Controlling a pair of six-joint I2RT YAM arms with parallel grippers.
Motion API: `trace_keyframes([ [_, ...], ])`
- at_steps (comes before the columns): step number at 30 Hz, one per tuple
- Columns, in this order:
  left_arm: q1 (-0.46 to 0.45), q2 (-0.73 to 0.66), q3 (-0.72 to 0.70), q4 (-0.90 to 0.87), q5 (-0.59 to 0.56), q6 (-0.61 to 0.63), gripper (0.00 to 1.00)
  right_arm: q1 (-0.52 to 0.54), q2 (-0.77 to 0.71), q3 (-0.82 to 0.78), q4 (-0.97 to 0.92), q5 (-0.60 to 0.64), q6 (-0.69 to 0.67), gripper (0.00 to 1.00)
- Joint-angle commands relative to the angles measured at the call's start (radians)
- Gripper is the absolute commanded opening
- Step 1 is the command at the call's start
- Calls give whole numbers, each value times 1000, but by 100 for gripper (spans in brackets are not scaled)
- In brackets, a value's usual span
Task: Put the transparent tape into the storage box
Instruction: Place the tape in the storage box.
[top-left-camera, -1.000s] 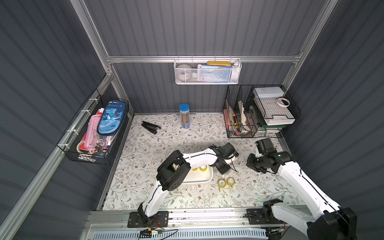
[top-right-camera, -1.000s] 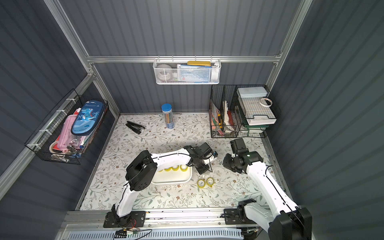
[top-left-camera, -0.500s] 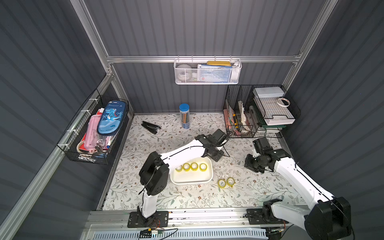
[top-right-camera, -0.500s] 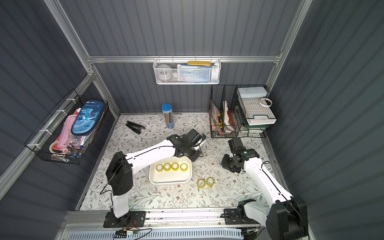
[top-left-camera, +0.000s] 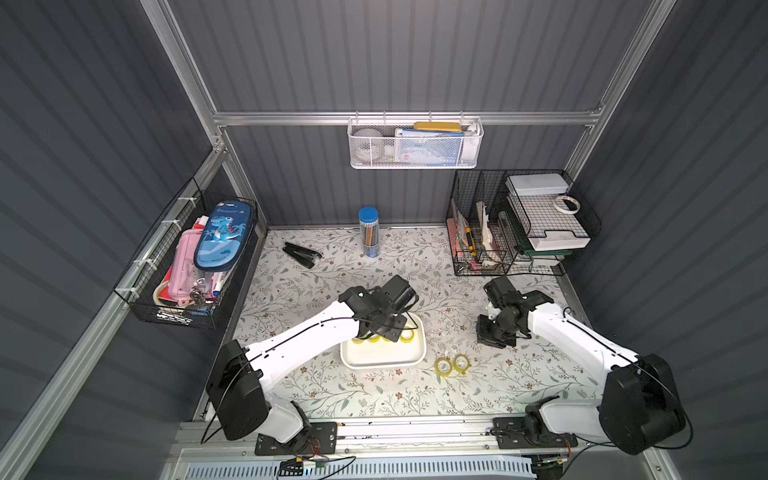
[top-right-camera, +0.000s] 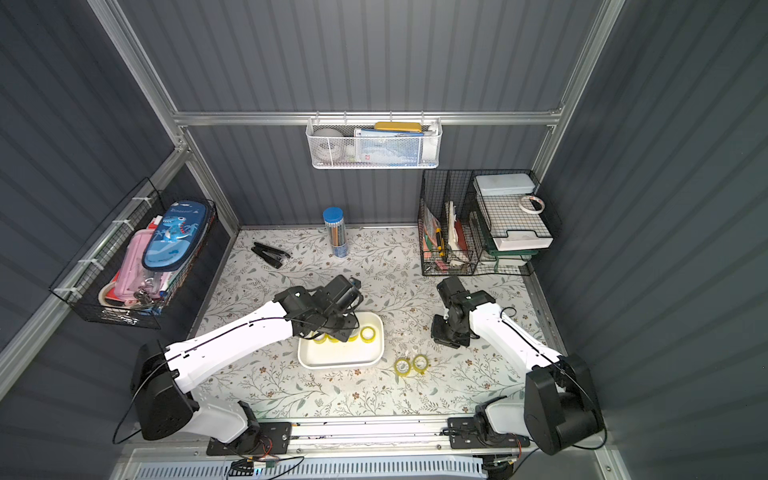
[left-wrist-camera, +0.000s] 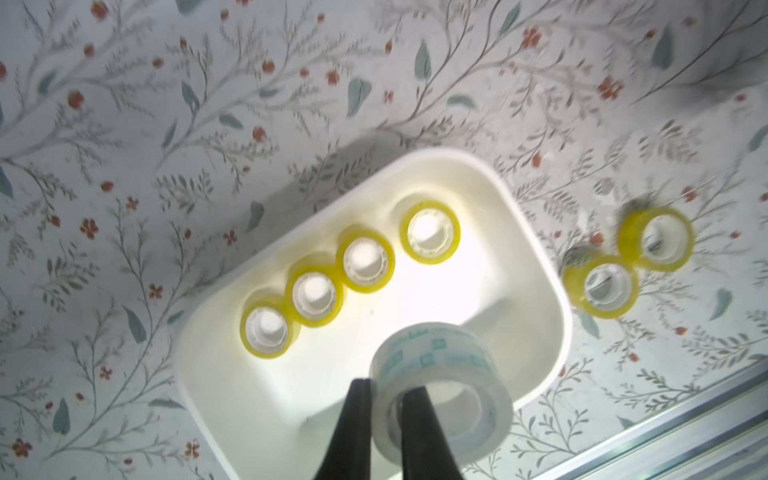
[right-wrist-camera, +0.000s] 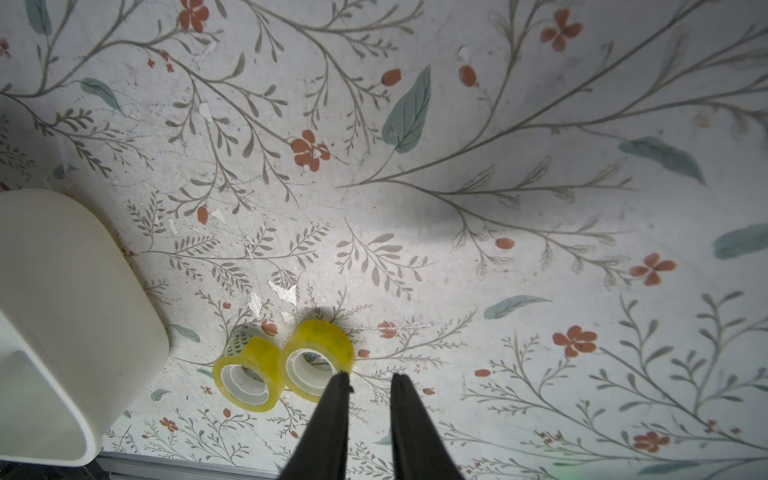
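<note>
While the clear tape roll hangs over the white storage box, the left claw clamps its wall, one finger inside the core; four yellow rolls lie in a row in the box; two yellow rolls sit touching on the flowered table just beside it; the right claw hovers near them, slightly parted and empty.

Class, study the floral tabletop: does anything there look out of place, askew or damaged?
Two small yellow-tinted tape rolls lie loose on the floral table covering, outside the shallow white plastic tray where four matching rolls sit in a row. Beside them, white flecks suggest the covering is chipped.
</note>
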Motion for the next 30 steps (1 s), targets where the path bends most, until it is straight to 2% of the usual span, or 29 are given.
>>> trace_keyframes([
  [1, -8, -42, -90, 41, 7, -101, 0, 7, 17, 11, -11, 27, -11, 23],
  [4, -12, -28, -141, 101, 19, -116, 0, 11, 36, 13, -1, 21, -11, 23],
  [13, -22, 84, -178, 241, 66, -117, 0, 19, 60, 23, 2, 27, -8, 23],
  [28, -35, 236, -177, 347, 128, -108, 0, 22, 70, 20, -1, 30, -11, 23],
  [30, -38, 248, -174, 352, 137, -106, 3, 21, 72, 20, -1, 32, -11, 23],
])
